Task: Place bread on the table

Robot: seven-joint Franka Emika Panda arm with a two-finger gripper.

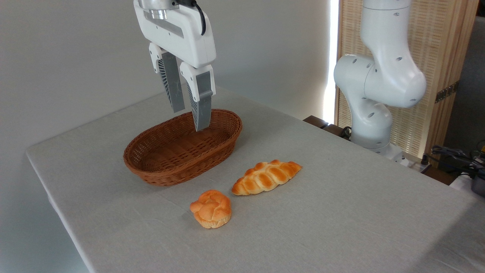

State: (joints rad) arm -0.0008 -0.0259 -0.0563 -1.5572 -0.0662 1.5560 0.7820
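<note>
Two fingers (190, 120) apart, empty, above basket (159, 172) | bread (266, 177) on table (341, 212), mid-cloth

The bread (266, 177) is a long braided loaf with pointed ends, golden-orange with paler creases between its plaits, lying flat just below and right of the frame's centre. It runs slantwise, its left tip lower and nearer the camera, its right tip higher. It rests directly on the desk (341, 212), a broad flat surface under a light grey, finely woven cloth that fills the lower frame.
</note>
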